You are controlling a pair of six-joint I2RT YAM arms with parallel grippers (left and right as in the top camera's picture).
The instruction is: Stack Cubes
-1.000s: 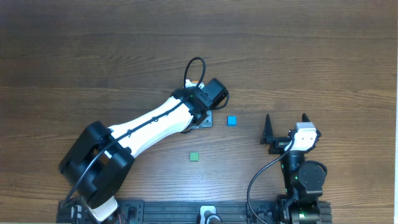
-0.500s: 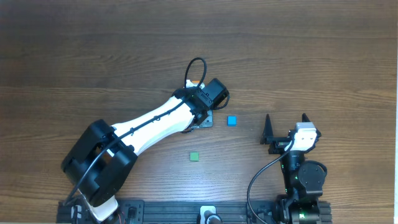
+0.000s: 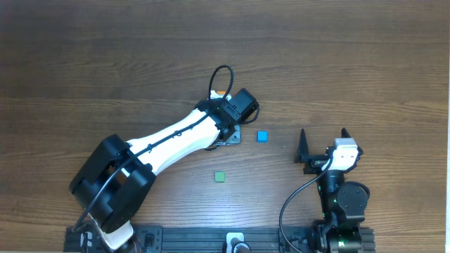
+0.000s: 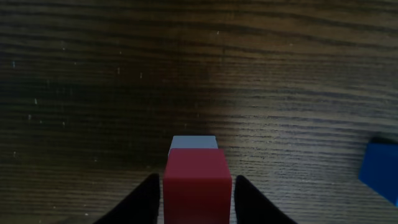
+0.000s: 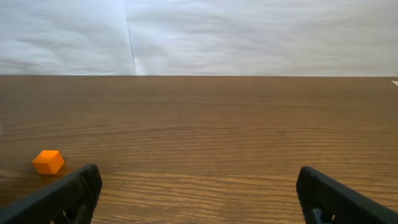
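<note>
Left arm runs from the lower left of the top view diagonally up to centre frame, wrist bent down over the wooden table [image 3: 105, 56]. The left gripper [image 4: 196, 179] has let go of the small red cube [image 4: 197, 194] between its two dark fingers [image 4: 142, 202]. A pale grey cube [image 4: 194, 142] sits just past the red one, touching it in frame; can't tell if one is on the other. The blue cube [image 3: 262, 135] lies just right of that gripper, apart from it. The green cube [image 3: 220, 177] is below centre.

Right arm is folded at lower right, and the right gripper [image 3: 322, 145] is spread wide and holds nothing. An orange cube [image 5: 48, 161] lies far off in its wrist view.

Versus half a second ago, both arms and all the cubes are in the same spots.
</note>
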